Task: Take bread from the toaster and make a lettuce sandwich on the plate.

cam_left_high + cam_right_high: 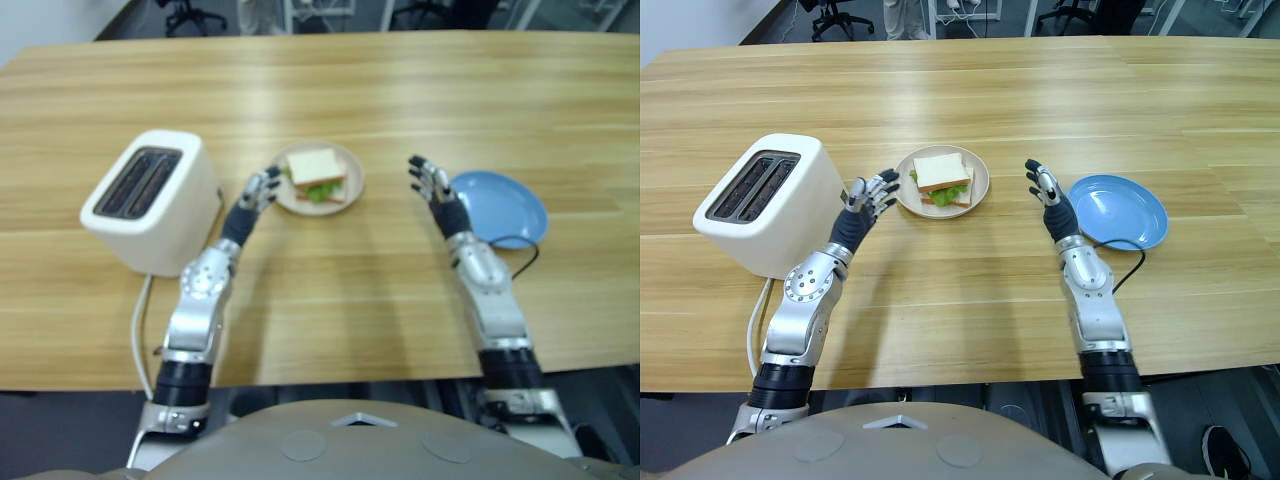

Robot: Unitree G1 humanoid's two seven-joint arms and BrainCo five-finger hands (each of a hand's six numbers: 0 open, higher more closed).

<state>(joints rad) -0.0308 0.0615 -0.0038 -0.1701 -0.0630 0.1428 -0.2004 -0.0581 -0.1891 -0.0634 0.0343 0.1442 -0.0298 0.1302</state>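
Seemingly finished lettuce sandwich (942, 178) on tan plate (978, 170), left hand (868, 195) just beside its rim, right hand (1048, 195) near, fingers (883, 180) loosely spread and empty, careless sweep liable to shove or topple it.

Office-like room: wheeled swivel chairs (828, 14) beyond a long wooden table (1040, 95)

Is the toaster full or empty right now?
Looks empty: both slots of the toaster show dark, with no bread standing up from them.
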